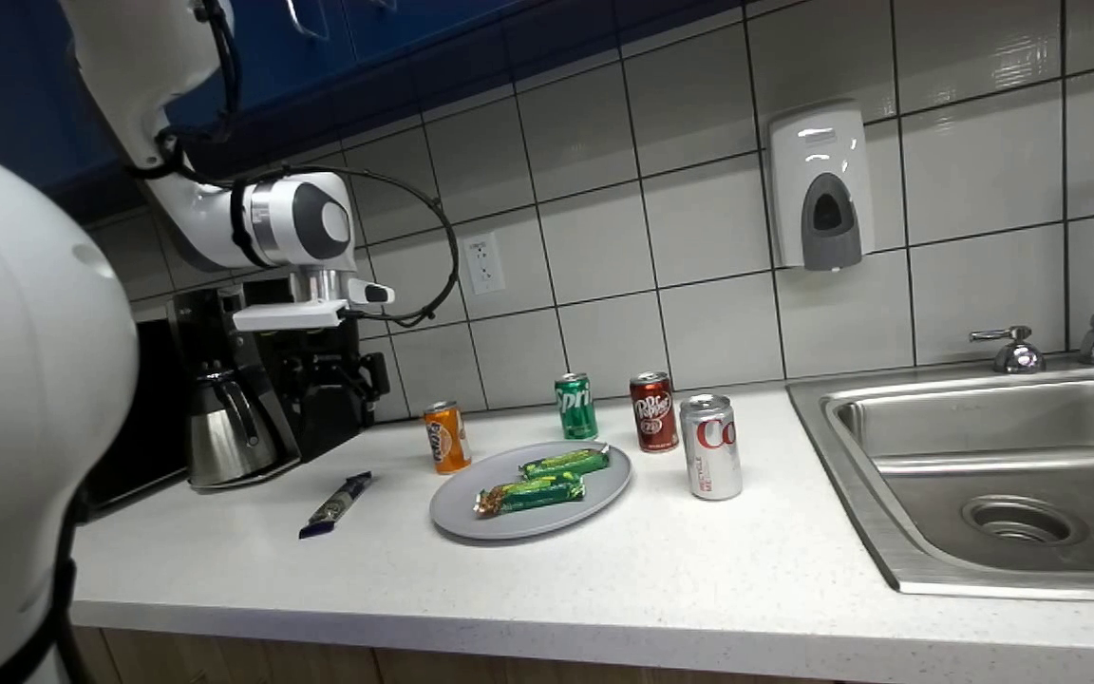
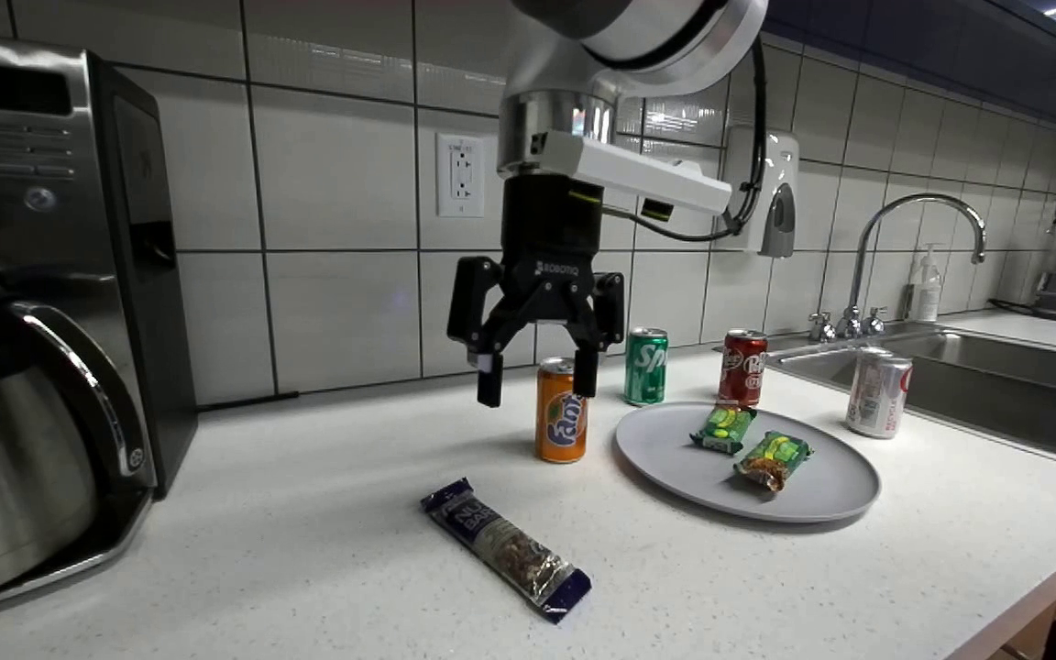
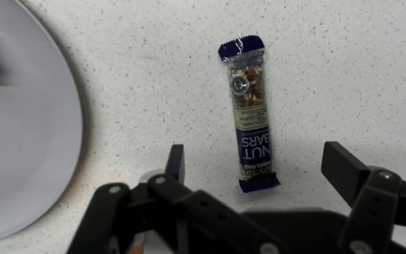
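My gripper [image 2: 537,380] is open and empty, fingers pointing down, above the counter. In an exterior view it also shows as a dark shape [image 1: 343,380] before the coffee maker. A purple-ended nut bar [image 3: 252,116] lies flat on the counter in the wrist view; its near end is between the fingers in the picture, touching neither. The nut bar also shows in both exterior views [image 1: 336,505] [image 2: 510,550]. An orange Fanta can [image 2: 561,422] stands behind the fingers. A grey plate [image 2: 656,458] bears two green-wrapped bars [image 2: 774,460]; part of the plate shows in the wrist view [image 3: 48,116].
A green Sprite can [image 1: 575,407], a dark red Dr Pepper can [image 1: 653,411] and a silver Coke can [image 1: 711,448] stand around the plate. A coffee maker [image 2: 51,275] with a steel carafe is at one end. A sink [image 1: 851,494] is at the other. A tiled wall rises behind.
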